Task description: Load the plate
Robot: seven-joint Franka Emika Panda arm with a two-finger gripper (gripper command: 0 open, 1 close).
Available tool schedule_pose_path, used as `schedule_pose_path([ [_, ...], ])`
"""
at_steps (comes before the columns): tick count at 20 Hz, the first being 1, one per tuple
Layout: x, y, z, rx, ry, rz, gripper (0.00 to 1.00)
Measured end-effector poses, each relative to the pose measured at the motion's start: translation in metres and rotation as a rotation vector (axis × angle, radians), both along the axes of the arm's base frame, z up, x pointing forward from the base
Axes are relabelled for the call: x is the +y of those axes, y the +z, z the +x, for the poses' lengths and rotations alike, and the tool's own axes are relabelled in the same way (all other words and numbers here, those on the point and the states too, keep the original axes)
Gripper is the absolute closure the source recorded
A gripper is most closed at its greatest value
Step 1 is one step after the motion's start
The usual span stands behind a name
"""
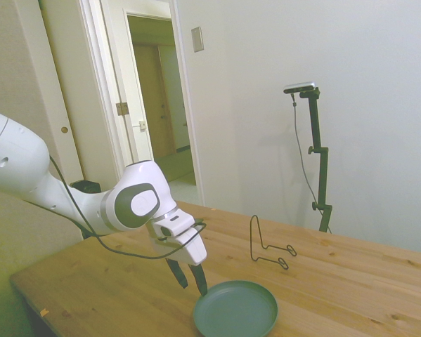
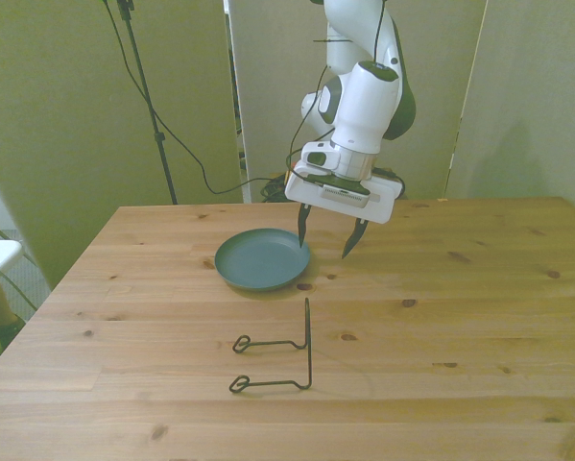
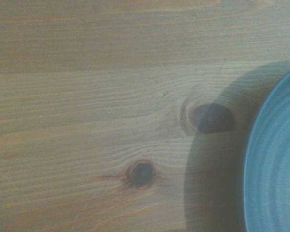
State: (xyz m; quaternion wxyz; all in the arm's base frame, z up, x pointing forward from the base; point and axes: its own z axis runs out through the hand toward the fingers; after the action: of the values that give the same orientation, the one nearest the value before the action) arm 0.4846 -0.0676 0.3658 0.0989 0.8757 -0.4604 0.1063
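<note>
The teal-green plate (image 1: 235, 309) (image 2: 262, 259) lies flat on the wooden table, with nothing on it. In the wrist view only its curved rim (image 3: 275, 164) shows beside two dark knots in the wood. My gripper (image 2: 327, 233) (image 1: 188, 277) hangs open just above the table, at the plate's edge on the front view's right. One dark finger (image 2: 303, 224) is over the plate's rim, the other (image 2: 353, 237) over bare wood. Nothing is between the fingers.
A thin black wire rack (image 2: 283, 357) (image 1: 269, 245) stands on the table, nearer the camera than the plate in the front view. A doorway (image 1: 157, 105) opens behind the table in the side view.
</note>
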Motion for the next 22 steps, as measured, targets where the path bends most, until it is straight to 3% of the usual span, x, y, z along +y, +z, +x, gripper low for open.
schedule_pose_path([
  [9, -0.005, -0.013, 0.001, 0.021, -0.005, 0.003, 0.0],
  [10, -0.005, -0.014, 0.001, 0.023, -0.005, 0.002, 1.0],
  [22, -0.011, -0.017, 0.005, 0.023, -0.028, -0.007, 1.0],
])
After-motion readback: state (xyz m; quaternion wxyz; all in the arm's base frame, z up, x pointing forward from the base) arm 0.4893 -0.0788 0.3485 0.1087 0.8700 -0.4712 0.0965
